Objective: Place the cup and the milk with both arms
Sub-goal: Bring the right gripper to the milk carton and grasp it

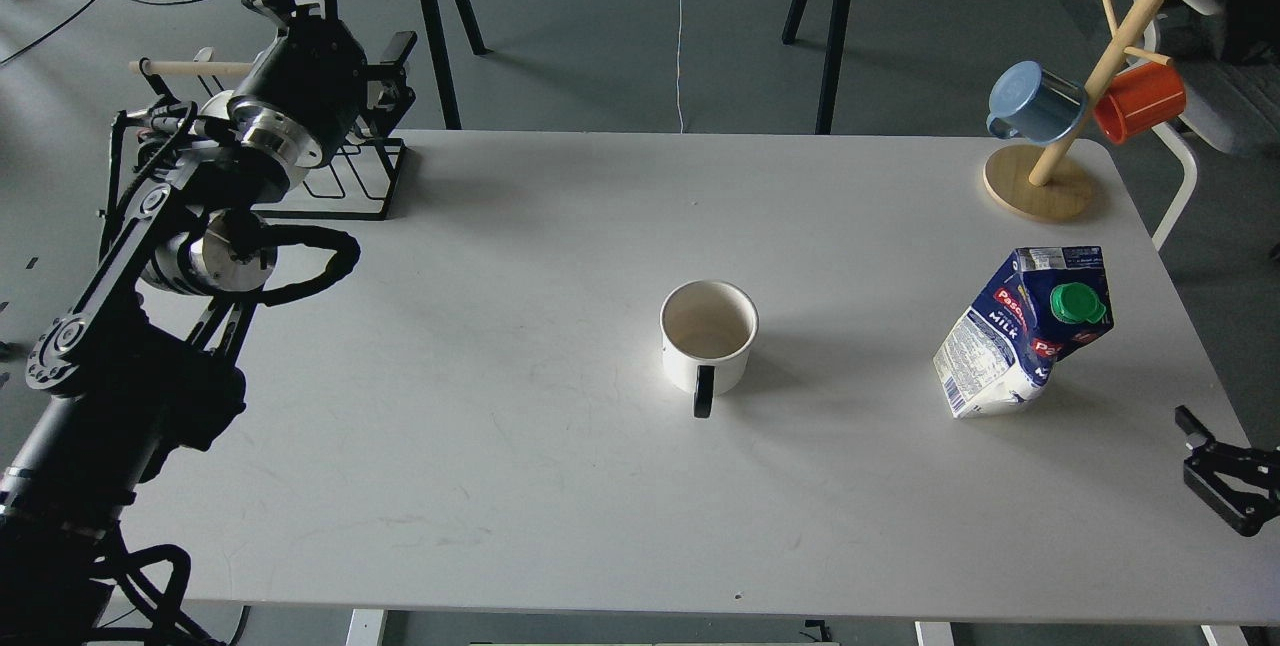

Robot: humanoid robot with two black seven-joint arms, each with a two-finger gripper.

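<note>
The cup (708,336), a smooth white mug with a black handle toward me and a pale beige inside, stands upright at the table's middle. The milk (1025,331), a dented dark-blue and white carton with a green cap, stands leaning at the right. My left gripper (385,76) is raised over the far left corner of the table, well away from the cup; it is dark and seen end-on. My right gripper (1200,456) just enters at the right edge, in front of and to the right of the milk, with its fingers apart and nothing between them.
A wooden mug tree (1040,181) with a blue mug (1035,104) and an orange mug (1140,101) stands at the far right corner. A black wire rack (350,186) sits at the far left corner under my left arm. The white table (500,346) has its front edge near me.
</note>
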